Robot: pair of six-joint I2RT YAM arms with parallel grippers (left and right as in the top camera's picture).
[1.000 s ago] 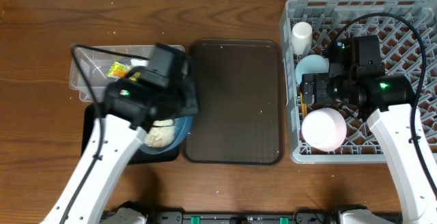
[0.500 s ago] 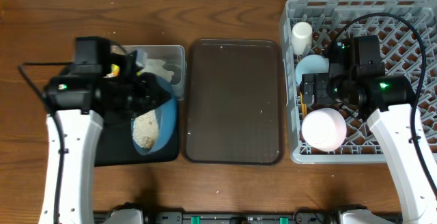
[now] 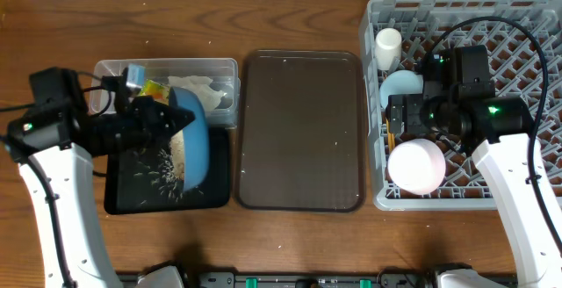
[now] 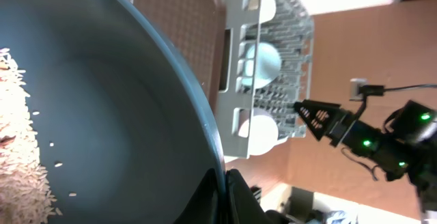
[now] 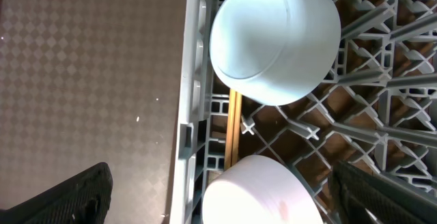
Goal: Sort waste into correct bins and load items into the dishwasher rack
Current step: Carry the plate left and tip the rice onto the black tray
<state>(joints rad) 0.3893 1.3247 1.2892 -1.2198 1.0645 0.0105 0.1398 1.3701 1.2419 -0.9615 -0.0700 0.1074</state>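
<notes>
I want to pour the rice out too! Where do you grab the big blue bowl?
Grab the big blue bowl by its thin rim, coming from the left, its open side, jaws one inside and one outside. It is too wide to span, and it stands tipped on edge over the black tray.

Brown tray [image 3: 301,130] on wooden table [image 3: 299,244]
The tray lies flat on the table, to the right of the left gripper [image 3: 176,118] and just left of the right gripper [image 3: 397,117]; its surface has a diamond texture.
</notes>
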